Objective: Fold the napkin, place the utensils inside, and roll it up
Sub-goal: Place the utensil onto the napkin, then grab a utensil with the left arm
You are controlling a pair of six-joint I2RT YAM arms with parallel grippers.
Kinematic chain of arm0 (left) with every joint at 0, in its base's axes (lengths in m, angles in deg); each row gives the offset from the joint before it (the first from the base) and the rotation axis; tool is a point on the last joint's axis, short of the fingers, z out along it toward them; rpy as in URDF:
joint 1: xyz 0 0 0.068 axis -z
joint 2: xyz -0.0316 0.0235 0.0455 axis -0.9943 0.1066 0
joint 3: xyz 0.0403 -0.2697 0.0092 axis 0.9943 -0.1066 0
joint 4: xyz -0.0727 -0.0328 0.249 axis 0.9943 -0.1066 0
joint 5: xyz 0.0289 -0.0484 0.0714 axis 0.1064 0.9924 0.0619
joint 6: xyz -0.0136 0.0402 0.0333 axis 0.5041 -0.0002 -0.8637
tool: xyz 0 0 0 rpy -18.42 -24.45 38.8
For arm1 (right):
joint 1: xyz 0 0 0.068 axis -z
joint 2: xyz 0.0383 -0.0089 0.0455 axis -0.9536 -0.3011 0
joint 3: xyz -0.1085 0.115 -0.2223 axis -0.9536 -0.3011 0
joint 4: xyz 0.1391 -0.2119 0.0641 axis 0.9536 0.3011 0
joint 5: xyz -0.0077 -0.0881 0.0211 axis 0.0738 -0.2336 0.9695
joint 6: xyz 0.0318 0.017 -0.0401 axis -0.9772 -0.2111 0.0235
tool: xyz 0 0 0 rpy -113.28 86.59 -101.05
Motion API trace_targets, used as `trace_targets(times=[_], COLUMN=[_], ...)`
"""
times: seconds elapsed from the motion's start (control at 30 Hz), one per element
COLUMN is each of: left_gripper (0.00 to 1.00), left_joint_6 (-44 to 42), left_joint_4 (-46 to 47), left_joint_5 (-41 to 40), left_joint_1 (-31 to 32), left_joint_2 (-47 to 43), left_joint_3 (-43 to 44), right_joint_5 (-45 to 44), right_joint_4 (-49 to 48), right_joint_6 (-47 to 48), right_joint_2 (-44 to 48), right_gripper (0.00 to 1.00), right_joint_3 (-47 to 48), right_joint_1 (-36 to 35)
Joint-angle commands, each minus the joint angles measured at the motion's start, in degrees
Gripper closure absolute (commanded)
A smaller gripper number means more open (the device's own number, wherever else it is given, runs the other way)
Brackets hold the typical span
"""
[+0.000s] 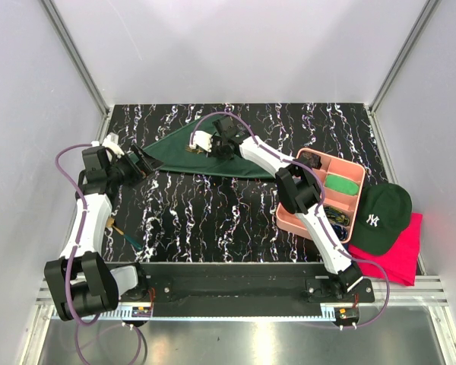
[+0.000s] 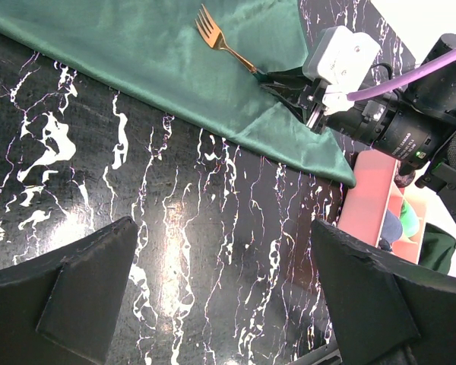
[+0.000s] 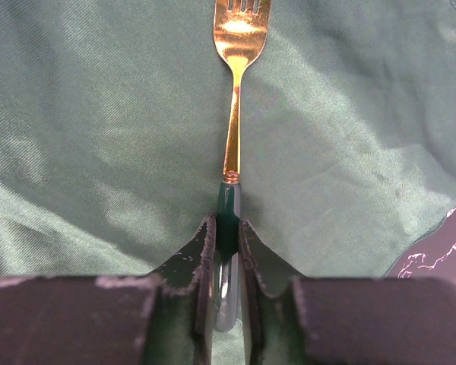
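Observation:
The dark green napkin (image 1: pixel 175 153) lies folded into a triangle at the back middle of the black marbled table. My right gripper (image 1: pixel 203 143) is over it, shut on the green handle of a gold fork (image 3: pixel 239 46). The fork's tines point away from the gripper, low over the napkin (image 3: pixel 99 137). In the left wrist view the fork (image 2: pixel 220 42) rests over the cloth (image 2: pixel 137 53), with the right gripper (image 2: pixel 289 84) behind it. My left gripper (image 1: pixel 147 163) hangs open just left of the napkin's corner, with only bare table between its fingers (image 2: pixel 83 281). Another slender utensil (image 1: pixel 129 239) lies beside the left arm.
A pink tray (image 1: pixel 342 162) at the right holds a bright-green swatch (image 1: pixel 340 185) and some dark items. A dark green cap (image 1: pixel 381 217) sits on a pink-red cloth (image 1: pixel 406 255) at the far right. White walls enclose the table on three sides.

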Motion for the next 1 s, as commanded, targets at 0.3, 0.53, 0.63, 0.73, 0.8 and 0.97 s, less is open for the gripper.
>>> trace_targets(times=[0.3,0.53,0.63,0.73,0.8,0.97], left_gripper=[0.01,0.01,0.01,0.01,0.01,0.06], left_joint_6=[0.1,-3.3,-6.5,-7.6,-7.8,-5.4], left_joint_4=[2.8,-1.1,-5.6,-9.3,-10.8,-12.8], left_joint_5=[0.8,-7.9,-18.3,-29.6,-32.2,-39.2], left_joint_1=[-0.4,-0.4,-0.4,-0.4,-0.8,-4.1], left_joint_2=[0.1,-0.3,-0.1,0.7,2.2,5.7], left_joint_3=[2.1,3.1,4.5,4.9,5.0,3.8], right_joint_5=[0.1,4.3,5.6,6.8,6.9,5.8], right_joint_4=[-2.0,-3.2,-5.9,-9.1,-13.8,-22.3], right_joint_6=[-2.9,-8.2,-13.6,-21.0,-26.8,-34.5], right_joint_2=[5.6,11.1,15.9,22.3,28.4,43.0], right_gripper=[0.59,0.56,0.55,0.54,0.53,0.48], right_joint_3=[-0.4,-0.7,-3.3,-9.0,-16.3,-35.0], right_joint_1=[0.1,-0.1,-0.2,-0.2,-0.1,-0.2])
